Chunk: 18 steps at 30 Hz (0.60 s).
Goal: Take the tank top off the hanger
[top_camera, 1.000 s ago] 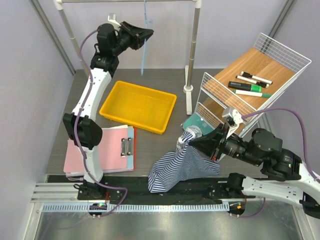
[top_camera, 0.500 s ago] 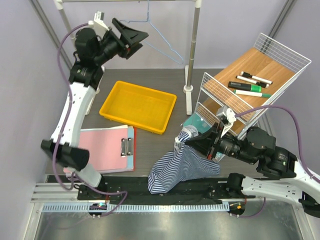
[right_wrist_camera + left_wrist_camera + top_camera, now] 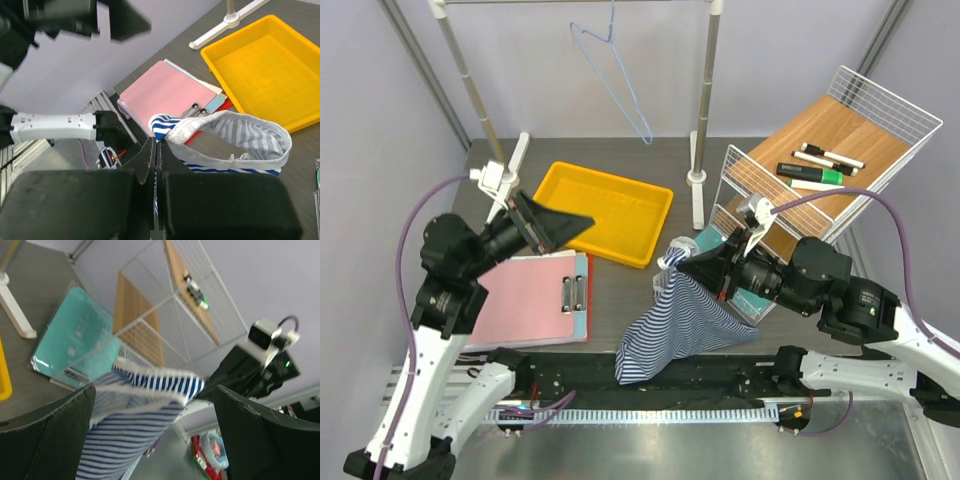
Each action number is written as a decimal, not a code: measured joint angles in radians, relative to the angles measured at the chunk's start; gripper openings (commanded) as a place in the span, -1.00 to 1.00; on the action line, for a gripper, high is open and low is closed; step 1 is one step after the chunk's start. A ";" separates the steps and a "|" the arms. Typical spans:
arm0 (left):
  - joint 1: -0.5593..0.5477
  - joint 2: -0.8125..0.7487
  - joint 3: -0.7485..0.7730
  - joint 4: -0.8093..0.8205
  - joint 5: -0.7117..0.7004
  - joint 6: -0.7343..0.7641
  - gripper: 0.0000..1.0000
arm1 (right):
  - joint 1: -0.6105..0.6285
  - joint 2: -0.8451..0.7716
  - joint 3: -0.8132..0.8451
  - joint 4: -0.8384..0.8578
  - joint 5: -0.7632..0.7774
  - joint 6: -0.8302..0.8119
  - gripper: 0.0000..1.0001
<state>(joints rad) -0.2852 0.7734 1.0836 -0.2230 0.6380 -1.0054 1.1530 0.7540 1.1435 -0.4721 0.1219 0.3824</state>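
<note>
My right gripper [image 3: 672, 264] pinches the tank top [image 3: 680, 325], at 5 o'clock from the tray [image 3: 560, 180]. The hanger [image 3: 613, 75] hangs bare at 12 o'clock. My left gripper [image 3: 570, 222] holds nothing.

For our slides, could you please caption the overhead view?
Right gripper holds the striped tank top clear of the bare hanger; left gripper open.

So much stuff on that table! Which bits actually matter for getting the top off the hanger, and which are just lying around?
Part of the job: tank top, pinched by the right end effector; hanger, bare; left end effector, open.

Lying about: yellow tray, clipboard, wire shelf, markers, teal pack.
</note>
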 measured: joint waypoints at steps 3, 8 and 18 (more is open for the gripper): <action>-0.081 -0.111 -0.129 -0.009 -0.004 0.039 0.98 | 0.000 0.018 0.034 0.002 0.037 0.018 -0.97; -0.249 -0.189 -0.253 -0.014 -0.085 0.114 1.00 | 0.000 0.042 0.093 0.006 0.060 0.033 -0.98; -0.776 -0.187 -0.441 0.102 -0.438 0.367 1.00 | 0.000 0.087 0.146 0.012 0.075 0.043 -0.97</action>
<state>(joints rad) -1.0615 0.5865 0.6430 -0.1207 0.1997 -0.6388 1.1530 0.8413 1.2892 -0.4603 0.1970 0.4259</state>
